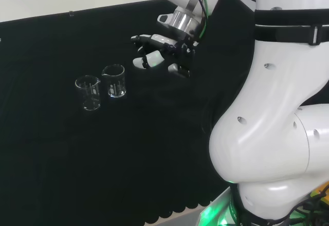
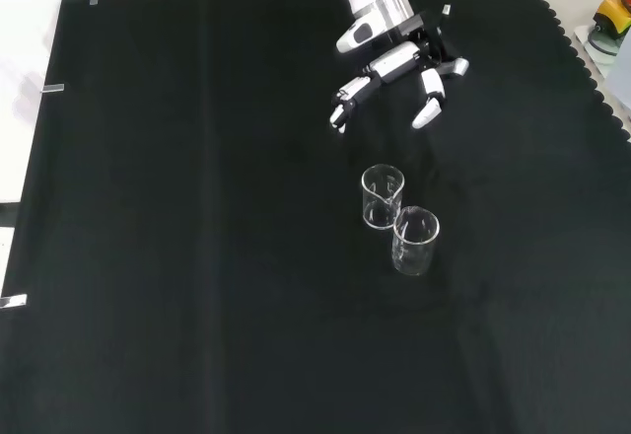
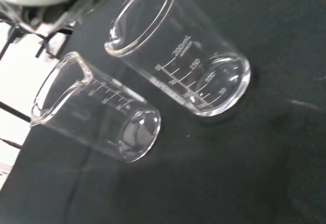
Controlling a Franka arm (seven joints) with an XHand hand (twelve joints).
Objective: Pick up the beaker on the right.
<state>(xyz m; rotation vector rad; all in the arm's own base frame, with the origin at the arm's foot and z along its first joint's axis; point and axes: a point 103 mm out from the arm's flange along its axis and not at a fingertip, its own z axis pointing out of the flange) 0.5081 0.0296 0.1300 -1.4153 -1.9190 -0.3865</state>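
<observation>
Closest to the wrist camera stand two clear glass beakers, upright on the black surface (image 2: 197, 256), both apparently empty. In that view the larger-looking one (image 3: 188, 56) is the one next to the robot hand; the other (image 3: 97, 112) stands just beside it, apparently not quite touching.

From the head view, the pair sits left of centre in the frame: one beaker further left (image 1: 88, 92), and the right beaker (image 1: 114, 80) slightly higher in the frame. That right beaker is the task's object. In the front view it is the upper one of the pair (image 2: 382, 195), near the middle of the frame, with its neighbour (image 2: 415, 240) lower and to the right.

Beyond them, the robot hand (image 1: 162, 51) hovers in the upper middle of the head view, to the right of the right beaker and well clear of it. In the front view it (image 2: 394, 69) hangs in the upper part of the frame, above the pair. Its fingers are spread and only gently bent, thumb apart from them, holding nothing.

This looks like the approach step: no contact yet. The next move probably calls for lowering the robot hand to the right beaker and bringing fingers and thumb around its wall, without knocking the neighbour that stands so close.
</observation>
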